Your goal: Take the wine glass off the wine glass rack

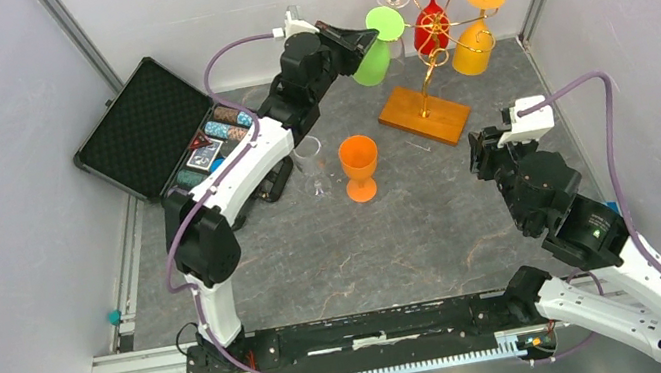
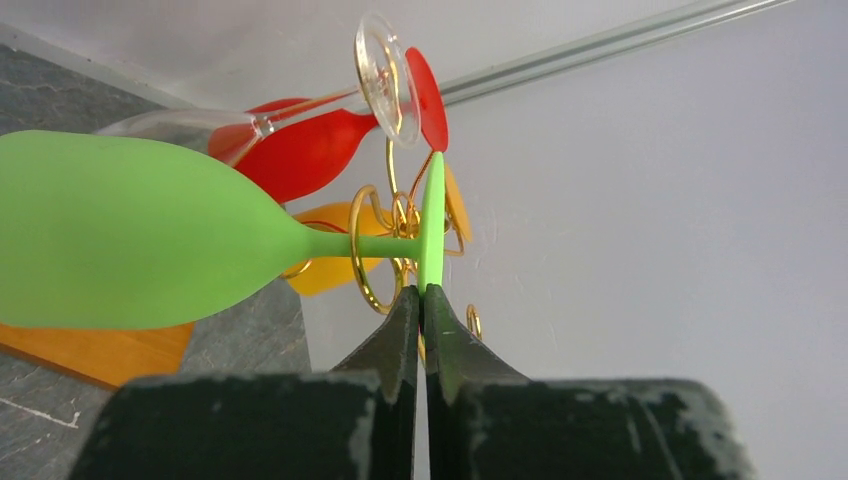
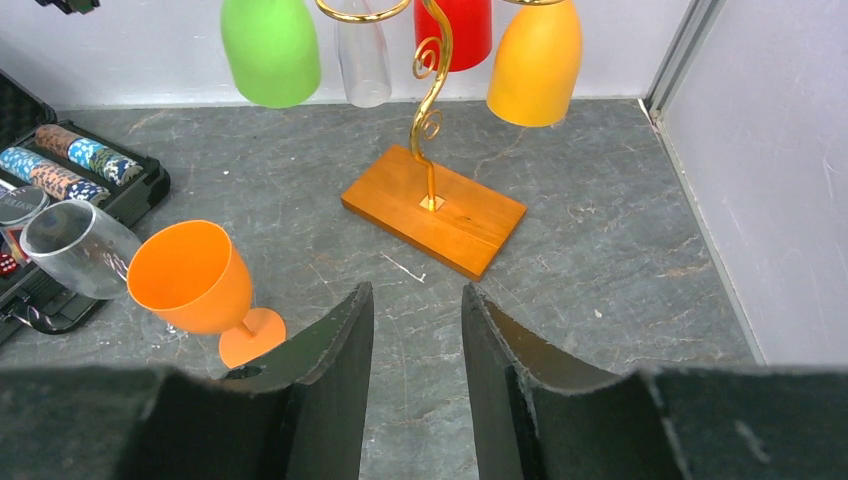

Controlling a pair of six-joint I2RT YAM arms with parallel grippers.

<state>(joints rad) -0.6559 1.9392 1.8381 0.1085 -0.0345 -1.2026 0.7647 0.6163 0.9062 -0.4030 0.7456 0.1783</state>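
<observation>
Top view: at the grey stone bench's (image 1: pixel 317 250) far edge, the left pincer (image 1: pixel 364 36) is clamped shut on the foot of the lime-green plastic wine glass (image 1: pixel 374 63), which hangs bowl-down on the thin gold wire rack with a wooden base (image 1: pixel 424 115).

Left wrist view: the glass's stem runs crosswise to the fingers, through a gold loop.

Right wrist view: the right pincer (image 3: pixel 417 292), part open and empty, is farther off.
</observation>
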